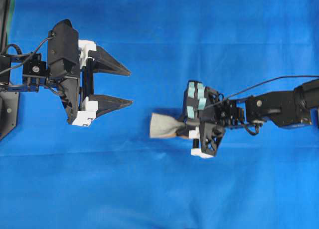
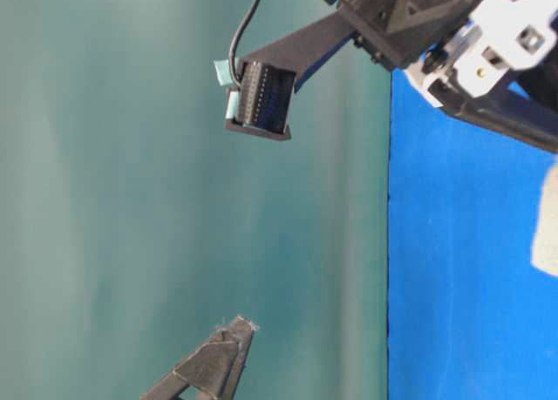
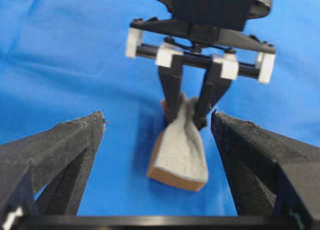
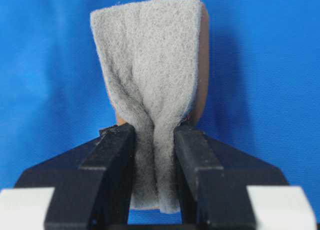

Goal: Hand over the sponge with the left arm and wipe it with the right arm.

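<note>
sponge (image 4: 150, 64) base mostly hidden

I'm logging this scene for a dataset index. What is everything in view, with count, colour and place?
sponge: one, pale grey top over an orange-tan base, right of centre above the cloth, pinched at one end in the right gripper.
cloth: one, blue, covering the whole work surface.
backdrop: one, teal-green, beside the cloth in the table-level view.
left gripper: one, black with white blocks, on the left, jaws wide open and empty, pointing at the sponge.
right gripper: one, black with white blocks and light-blue patches, on the right, shut on the sponge.
</note>
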`<state>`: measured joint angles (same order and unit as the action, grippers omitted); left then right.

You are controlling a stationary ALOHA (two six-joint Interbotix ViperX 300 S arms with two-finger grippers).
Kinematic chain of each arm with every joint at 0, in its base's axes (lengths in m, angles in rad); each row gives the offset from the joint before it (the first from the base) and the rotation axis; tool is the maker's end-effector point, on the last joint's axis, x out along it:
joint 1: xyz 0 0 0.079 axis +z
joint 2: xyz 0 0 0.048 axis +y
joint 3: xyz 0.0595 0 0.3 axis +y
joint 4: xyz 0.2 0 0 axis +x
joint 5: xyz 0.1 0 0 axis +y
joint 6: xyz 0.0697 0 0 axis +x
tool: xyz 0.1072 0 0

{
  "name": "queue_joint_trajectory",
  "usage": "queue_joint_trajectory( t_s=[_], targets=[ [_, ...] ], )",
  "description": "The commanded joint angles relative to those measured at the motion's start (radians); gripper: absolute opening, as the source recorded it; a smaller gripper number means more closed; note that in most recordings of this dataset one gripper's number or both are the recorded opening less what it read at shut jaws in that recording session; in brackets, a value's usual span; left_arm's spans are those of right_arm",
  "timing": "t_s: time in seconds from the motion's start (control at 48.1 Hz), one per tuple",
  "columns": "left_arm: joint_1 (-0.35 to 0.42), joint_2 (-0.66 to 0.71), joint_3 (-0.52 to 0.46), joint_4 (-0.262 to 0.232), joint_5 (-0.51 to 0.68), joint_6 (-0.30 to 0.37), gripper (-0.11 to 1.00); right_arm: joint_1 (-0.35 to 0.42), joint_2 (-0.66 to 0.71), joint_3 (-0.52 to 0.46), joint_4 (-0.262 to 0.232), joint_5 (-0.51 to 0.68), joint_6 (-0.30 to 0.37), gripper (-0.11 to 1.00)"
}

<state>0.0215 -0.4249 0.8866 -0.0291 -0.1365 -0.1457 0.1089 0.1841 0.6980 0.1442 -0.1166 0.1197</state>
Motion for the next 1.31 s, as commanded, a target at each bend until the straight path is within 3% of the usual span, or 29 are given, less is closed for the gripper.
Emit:
queue_joint_trajectory(
  t_s=[0.0,0.478,1.164,1.289],
  targets=[
    [0.002,-0.005,-0.023,0.000,-0.011,0.002,0.83,-0.002,-0.012,-0.014,0.002,-0.002,-0.002,0.29],
    [0.002,-0.005,-0.018,0.000,-0.008,-0.002,0.83,-0.224,-0.031,0.003,-0.054,0.028,-0.021,0.29],
    [0.002,-0.005,-0.014,0.002,-0.006,0.002,0.83,-0.181,-0.031,-0.008,-0.055,0.034,-0.018,0.29],
    [0.002,-0.005,-0.012,0.000,-0.005,0.002,0.83,-0.178,-0.031,-0.014,-0.055,0.034,-0.018,0.59]
  ],
)
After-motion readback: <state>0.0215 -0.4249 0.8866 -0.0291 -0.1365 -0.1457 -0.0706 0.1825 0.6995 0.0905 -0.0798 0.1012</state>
